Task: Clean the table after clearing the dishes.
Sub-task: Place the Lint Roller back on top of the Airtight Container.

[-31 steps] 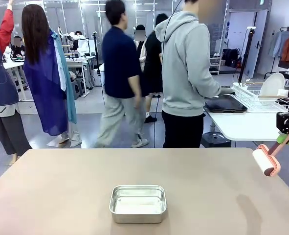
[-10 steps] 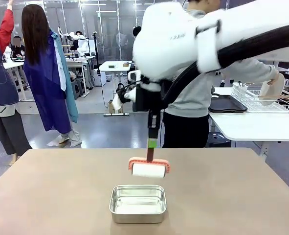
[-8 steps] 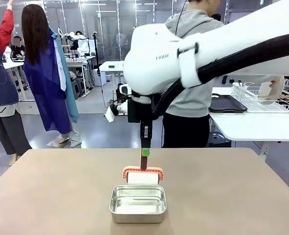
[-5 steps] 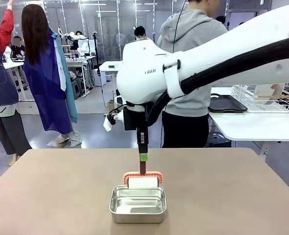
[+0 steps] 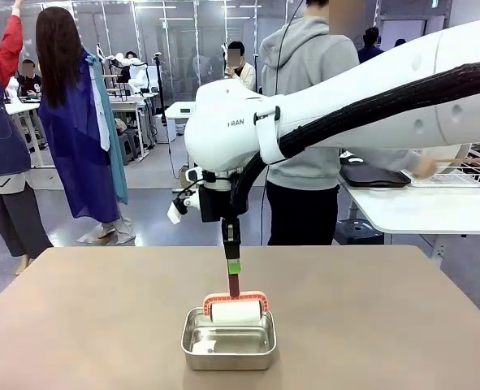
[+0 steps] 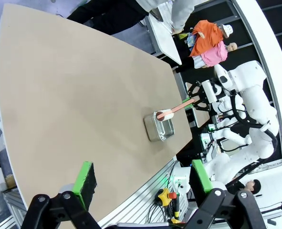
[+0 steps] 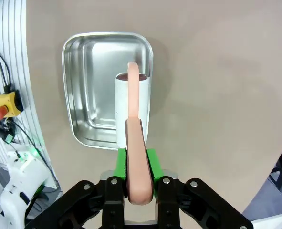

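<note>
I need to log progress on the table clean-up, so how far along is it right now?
Done: the table carries no plates; a dark tray sits on the white side table beside the person. In hand: the right gripper is shut on the pink-handled roller, its white roll at the far rim of the steel pan. The left gripper hangs open. Left: I'd guess letting go of the roller in the pan.
</note>
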Robot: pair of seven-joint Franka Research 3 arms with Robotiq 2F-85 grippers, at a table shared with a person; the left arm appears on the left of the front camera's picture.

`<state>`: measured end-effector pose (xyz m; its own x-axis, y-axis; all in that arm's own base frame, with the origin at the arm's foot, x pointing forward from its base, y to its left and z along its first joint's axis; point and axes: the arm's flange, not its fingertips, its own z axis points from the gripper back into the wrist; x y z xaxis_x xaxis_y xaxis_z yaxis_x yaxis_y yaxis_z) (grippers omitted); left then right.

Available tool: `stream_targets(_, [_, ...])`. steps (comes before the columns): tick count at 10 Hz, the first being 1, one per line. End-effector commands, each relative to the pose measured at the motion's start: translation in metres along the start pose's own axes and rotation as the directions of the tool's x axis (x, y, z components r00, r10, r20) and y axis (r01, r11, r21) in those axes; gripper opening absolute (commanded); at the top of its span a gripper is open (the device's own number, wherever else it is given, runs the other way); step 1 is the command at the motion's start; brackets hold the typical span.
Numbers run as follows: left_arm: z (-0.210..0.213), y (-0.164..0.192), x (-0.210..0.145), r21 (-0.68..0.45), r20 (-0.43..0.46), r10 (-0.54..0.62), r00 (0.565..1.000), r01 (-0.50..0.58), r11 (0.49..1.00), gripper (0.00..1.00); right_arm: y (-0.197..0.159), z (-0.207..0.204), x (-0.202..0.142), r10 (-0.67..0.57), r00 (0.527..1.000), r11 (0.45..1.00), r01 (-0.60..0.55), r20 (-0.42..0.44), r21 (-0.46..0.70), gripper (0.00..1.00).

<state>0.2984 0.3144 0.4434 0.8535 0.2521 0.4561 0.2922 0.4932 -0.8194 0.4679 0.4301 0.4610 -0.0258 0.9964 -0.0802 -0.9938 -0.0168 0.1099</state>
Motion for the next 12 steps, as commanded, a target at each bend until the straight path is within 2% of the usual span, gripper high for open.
stream_targets(1, [0.004, -0.004, -0.002, 0.008, -0.008, -0.007, 1.0, 0.007, 1.0, 1.0, 0.001, -0.01, 0.016, 0.051, 0.999, 0.998, -0.052, 0.007, 0.042, 0.21])
stream_targets(3, [0.004, -0.004, -0.002, 0.008, -0.008, -0.007, 1.0, 0.007, 1.0, 1.0, 0.004, -0.011, 0.017, 0.014, 1.0, 1.0, -0.014, 0.001, -0.003, 0.21])
stream_targets(5, [0.004, -0.004, -0.002, 0.008, -0.008, -0.007, 1.0, 0.007, 1.0, 1.0, 0.0, -0.022, 0.011, 0.017, 1.0, 1.0, -0.017, -0.006, 0.004, 0.21])
stream_targets(7, [0.004, -0.004, -0.002, 0.008, -0.008, -0.007, 1.0, 0.007, 1.0, 1.0, -0.006, -0.034, 0.006, 0.014, 1.0, 1.0, -0.014, 0.027, 0.0, 0.23])
stream_targets(9, [0.004, -0.004, -0.002, 0.008, -0.008, -0.007, 1.0, 0.007, 1.0, 1.0, -0.008, -0.041, 0.003, 0.014, 0.999, 1.0, -0.015, 0.043, 0.014, 0.41])
stream_targets(10, [0.004, -0.004, -0.002, 0.008, -0.008, -0.007, 1.0, 0.007, 1.0, 1.0, -0.007, -0.041, 0.001, 0.011, 0.999, 1.0, -0.012, 0.052, 0.01, 0.6])
stream_targets(11, [0.004, -0.004, -0.002, 0.008, -0.008, -0.007, 1.0, 0.007, 1.0, 1.0, -0.005, -0.038, 0.0, 0.011, 0.999, 1.0, -0.011, 0.046, -0.002, 0.7])
stream_targets(12, [0.004, -0.004, -0.002, 0.008, -0.008, -0.007, 1.0, 0.007, 1.0, 1.0, -0.004, -0.034, -0.001, 0.005, 0.999, 1.0, -0.005, 0.036, -0.009, 0.89])
